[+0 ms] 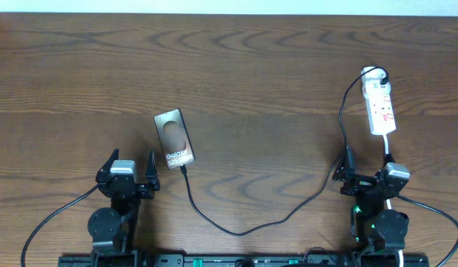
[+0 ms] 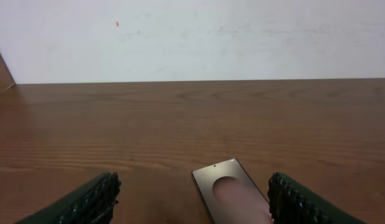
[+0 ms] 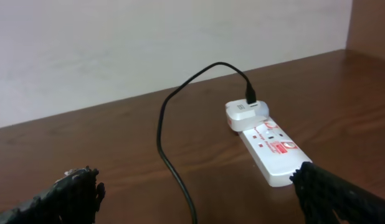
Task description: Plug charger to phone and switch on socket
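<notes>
My left fingers and right fingers gape empty; the right, near the power strip, should press its switch squarely.

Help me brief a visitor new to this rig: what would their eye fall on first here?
The brown phone lies left of centre on the wooden table, just ahead of the open left gripper. A thin black charger cable loops from its near end to a white adapter on the white socket strip at right, ahead of the right gripper.
</notes>
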Motion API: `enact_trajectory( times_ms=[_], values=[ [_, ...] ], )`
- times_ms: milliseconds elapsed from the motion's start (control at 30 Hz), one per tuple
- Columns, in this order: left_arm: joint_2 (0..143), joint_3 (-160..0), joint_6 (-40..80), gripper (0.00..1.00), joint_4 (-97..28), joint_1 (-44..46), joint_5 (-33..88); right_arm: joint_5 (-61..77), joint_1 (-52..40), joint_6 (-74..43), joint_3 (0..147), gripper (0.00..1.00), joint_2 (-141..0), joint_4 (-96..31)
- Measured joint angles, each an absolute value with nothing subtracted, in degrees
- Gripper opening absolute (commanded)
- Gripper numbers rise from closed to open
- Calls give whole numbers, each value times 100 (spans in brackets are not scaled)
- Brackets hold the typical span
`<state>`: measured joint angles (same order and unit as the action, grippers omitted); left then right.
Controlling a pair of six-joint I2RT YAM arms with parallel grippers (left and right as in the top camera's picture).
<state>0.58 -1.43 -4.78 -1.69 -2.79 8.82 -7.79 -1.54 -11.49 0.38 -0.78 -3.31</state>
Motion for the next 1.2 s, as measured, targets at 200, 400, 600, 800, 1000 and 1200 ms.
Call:
enact_trajectory(
  times_ms=[200, 400, 600, 800, 1000, 1200],
  values=[
    [58, -143, -478, 78, -169, -279, 882, -777, -283, -976, 38, 99, -73, -329],
    [58, -143, -478, 78, -169, -279, 882, -777, -283, -952, 38, 99, -73, -329],
    [58, -143, -478, 78, -169, -279, 882, -777, -281, -947, 40, 99, -73, -329],
    [60, -143, -478, 78, -169, -279, 882, -779, -283, -934, 38, 99, -73, -329],
    [58, -143, -478, 78, -169, -279, 882, -779, -283, -934, 40, 99, -73, -329],
    [60, -143, -478, 78, -169, -279, 882, -777, -283, -934, 38, 99, -73, -329]
  ],
)
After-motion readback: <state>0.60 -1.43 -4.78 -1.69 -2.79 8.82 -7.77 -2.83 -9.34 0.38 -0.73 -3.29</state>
